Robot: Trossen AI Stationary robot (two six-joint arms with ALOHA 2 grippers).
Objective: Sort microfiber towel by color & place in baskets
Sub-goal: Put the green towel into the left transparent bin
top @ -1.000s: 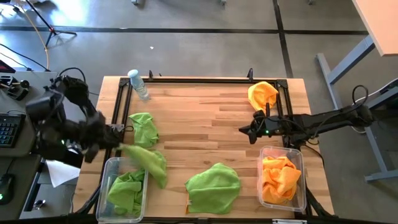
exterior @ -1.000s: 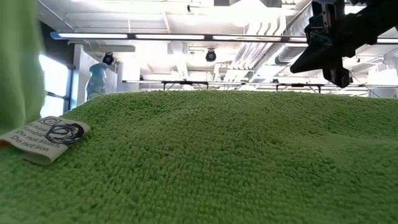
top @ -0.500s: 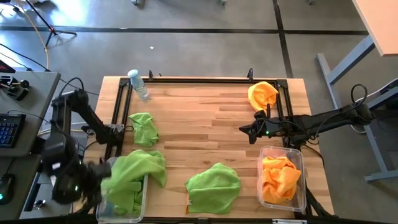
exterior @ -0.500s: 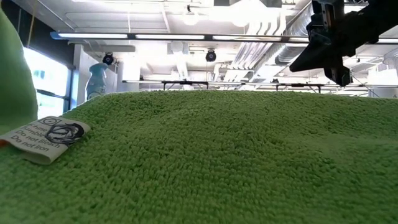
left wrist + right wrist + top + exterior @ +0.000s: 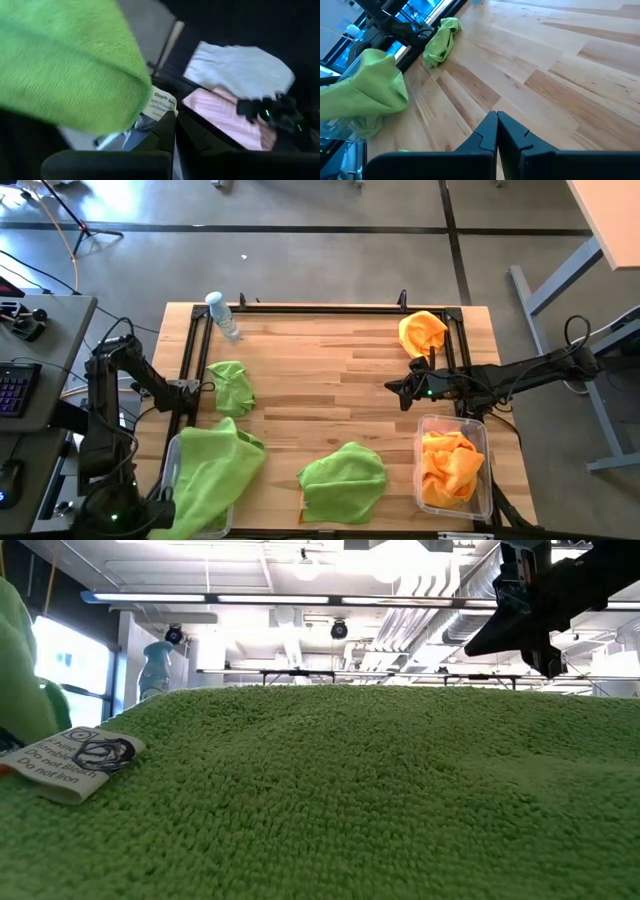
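From the overhead camera I see my wooden surface (image 5: 330, 370) filling the middle of the frame. My left tool (image 5: 160, 515) sits at the lower left corner, clenched on a lime green towel (image 5: 210, 470) that drapes over the left basket (image 5: 172, 455), a clear bin at the lower left. A second green towel (image 5: 232, 387) lies bunched at left of centre, and a third green towel (image 5: 343, 480) is spread at the lower middle. An orange towel (image 5: 422, 332) lies loose at the upper right. The right basket (image 5: 482, 445), lower right, holds an orange towel heap (image 5: 450, 465). My right tool (image 5: 392, 390) hovers right of centre over bare wood, clenched and empty. A small water bottle (image 5: 222, 315) lies at the upper left.

The table-level camera shows none of that layout: the third towel (image 5: 350, 790) fills the lower two thirds of its frame, with its white care label (image 5: 72, 762) at the left. Only the right tool (image 5: 550, 665) shows, dark, at the upper right.

The left wrist camera adds what overhead hides: its fingers (image 5: 167, 135) are pressed together beside the gripped towel (image 5: 65, 65) and its label (image 5: 160, 104).

The right wrist camera shows shut fingers (image 5: 495, 130) above bare planks, with the draped towel (image 5: 370, 90) at left and the bunched one (image 5: 441, 40) at top.
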